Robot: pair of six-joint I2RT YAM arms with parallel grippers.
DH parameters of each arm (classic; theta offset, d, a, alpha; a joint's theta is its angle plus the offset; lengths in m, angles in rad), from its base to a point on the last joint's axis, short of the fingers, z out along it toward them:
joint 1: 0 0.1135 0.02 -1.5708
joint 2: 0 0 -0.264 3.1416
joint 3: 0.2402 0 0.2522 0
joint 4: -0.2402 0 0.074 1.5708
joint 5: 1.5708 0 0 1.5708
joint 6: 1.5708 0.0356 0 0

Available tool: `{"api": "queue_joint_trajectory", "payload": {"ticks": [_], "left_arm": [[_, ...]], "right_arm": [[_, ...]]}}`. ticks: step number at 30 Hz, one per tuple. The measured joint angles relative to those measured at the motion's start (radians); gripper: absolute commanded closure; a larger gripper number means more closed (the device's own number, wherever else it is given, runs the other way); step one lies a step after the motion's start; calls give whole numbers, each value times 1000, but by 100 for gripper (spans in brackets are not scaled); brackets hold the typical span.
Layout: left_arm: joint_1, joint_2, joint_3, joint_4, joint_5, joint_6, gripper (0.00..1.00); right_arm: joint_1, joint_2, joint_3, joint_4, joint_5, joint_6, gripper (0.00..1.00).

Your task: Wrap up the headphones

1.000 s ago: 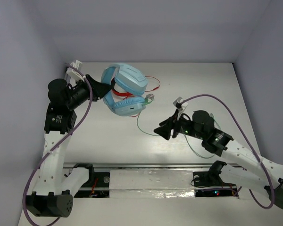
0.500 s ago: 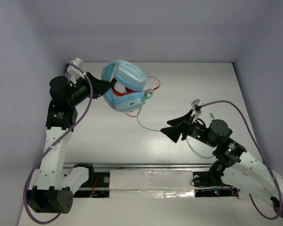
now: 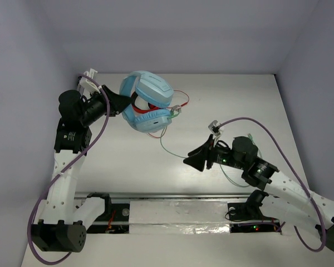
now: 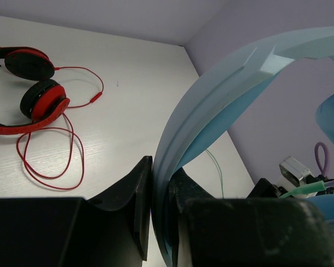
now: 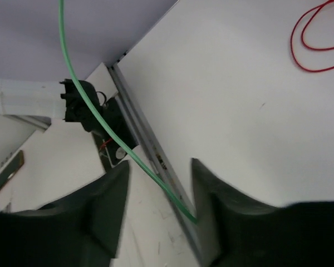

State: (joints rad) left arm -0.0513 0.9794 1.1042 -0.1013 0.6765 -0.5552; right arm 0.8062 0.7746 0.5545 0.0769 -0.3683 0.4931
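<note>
Movement since half a second ago is confined to the right arm: the right gripper (image 3: 195, 159) has swung toward 9 o'clock over the table (image 3: 250, 100), back close to where it was a second ago. The headphones (image 3: 150, 105) have barely shifted, held off the surface at about 11 o'clock in the overhead view. The green cable (image 3: 168, 148) still trails loose from the lower cup toward 5 o'clock, so judging by this the winding has not really begun and the sweep reads as repositioning along the cord. The left gripper (image 3: 122, 103) is clamped on the wide blue band, its forearm reaching toward 2 o'clock from a raised elbow. The right arm stretches low toward 10 o'clock; its wrist view shows the fingers spread, with the cable running through the gap, not pinched. The red-and-black headphones (image 4: 36, 92) lie on the table beneath the blue pair
</note>
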Motion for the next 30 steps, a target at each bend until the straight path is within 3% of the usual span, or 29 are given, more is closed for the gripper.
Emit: {"api": "queue_joint_trajectory", "payload": {"ticks": [5, 10, 18, 24, 30], "left_arm": [[0, 0, 0, 2, 0, -5, 100], [0, -6, -3, 32, -25, -28, 100], [-2, -98, -194, 151, -126, -132, 100], [-45, -120, -412, 247, -363, -241, 100], [-123, -115, -452, 170, -631, -200, 100]], "right_arm": [[0, 13, 0, 2, -26, 5, 86], [0, 46, 0, 26, -2, 22, 99], [65, 318, 93, 77, 137, 40, 100], [208, 465, 209, 86, 266, 37, 100], [362, 430, 258, -16, 373, 26, 100]]}}
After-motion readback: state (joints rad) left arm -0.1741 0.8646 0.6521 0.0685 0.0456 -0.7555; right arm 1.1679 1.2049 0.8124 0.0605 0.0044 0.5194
